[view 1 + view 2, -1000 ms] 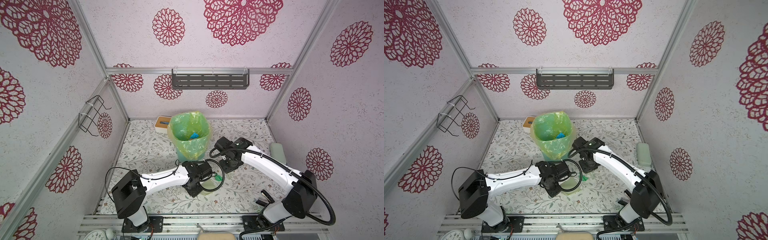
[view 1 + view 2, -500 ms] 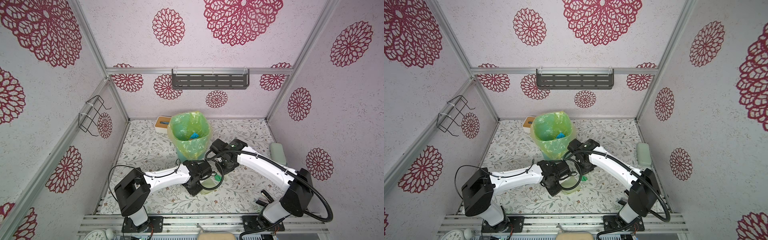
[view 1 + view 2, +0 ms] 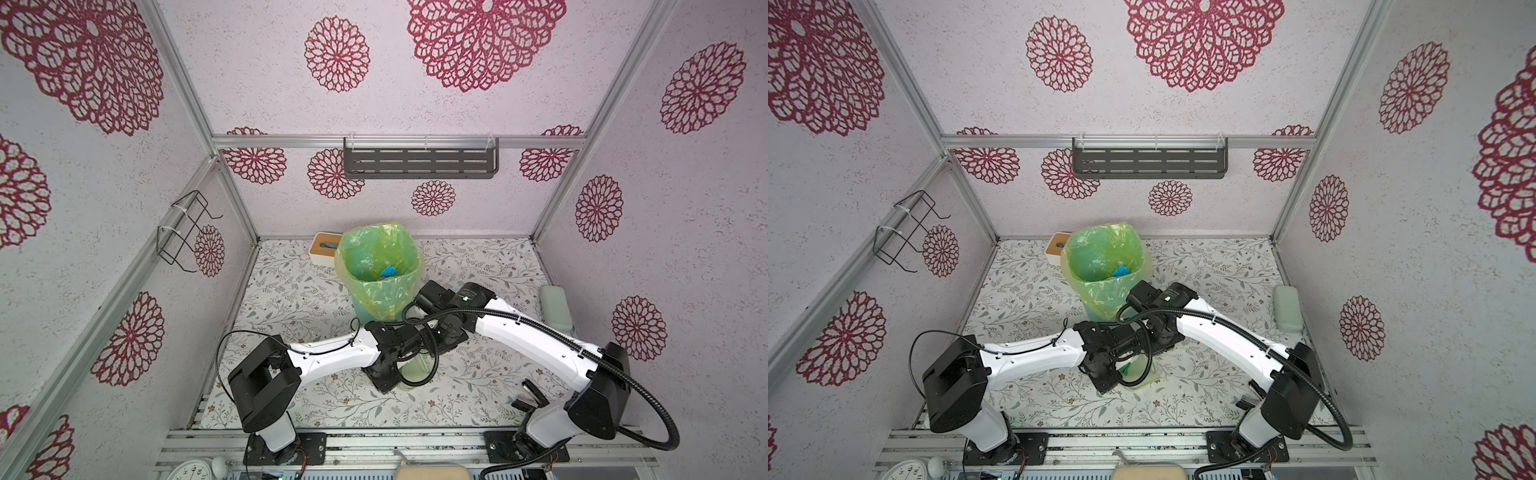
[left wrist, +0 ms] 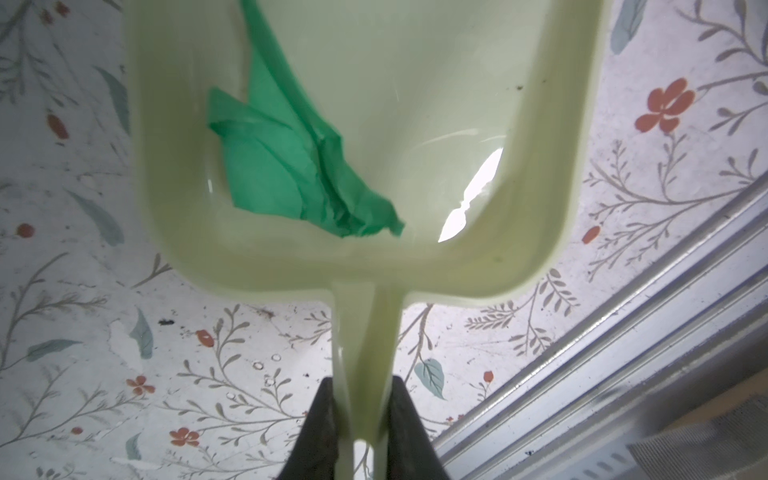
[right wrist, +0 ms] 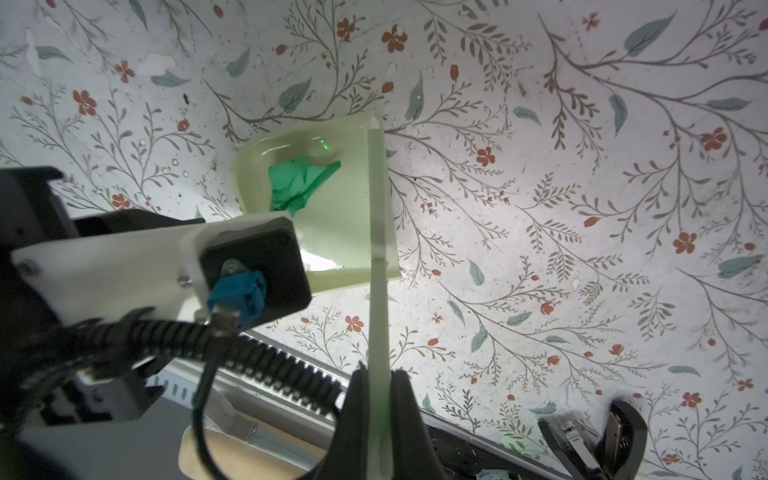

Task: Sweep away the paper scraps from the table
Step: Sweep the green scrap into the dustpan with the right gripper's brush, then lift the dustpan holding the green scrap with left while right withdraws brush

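My left gripper [image 4: 360, 386] is shut on the handle of a pale green dustpan [image 4: 582, 166] that rests on the table [image 3: 291, 291]. One crumpled green paper scrap [image 4: 291, 166] lies inside the pan, also seen as the green scrap [image 5: 299, 183] and green scrap [image 3: 1126, 368]. My right gripper [image 5: 378, 374] is shut on a thin pale green brush [image 5: 378, 249], held edge-on at the pan's open lip. In both top views the wrists meet over the dustpan [image 3: 415, 370] and hide both grippers. A blue scrap [image 3: 388, 272] lies in the lined bin [image 3: 378, 299].
The bin stands just behind the two wrists. A white box with a wooden lid [image 3: 324, 247] sits at the back, a pale green case [image 3: 555, 307] by the right wall, and a black tool [image 3: 530, 395] at front right. The aluminium rail [image 4: 623, 374] runs along the front edge.
My right arm has swung left, bringing the brush to the dustpan's mouth. The left arm and dustpan have barely moved.
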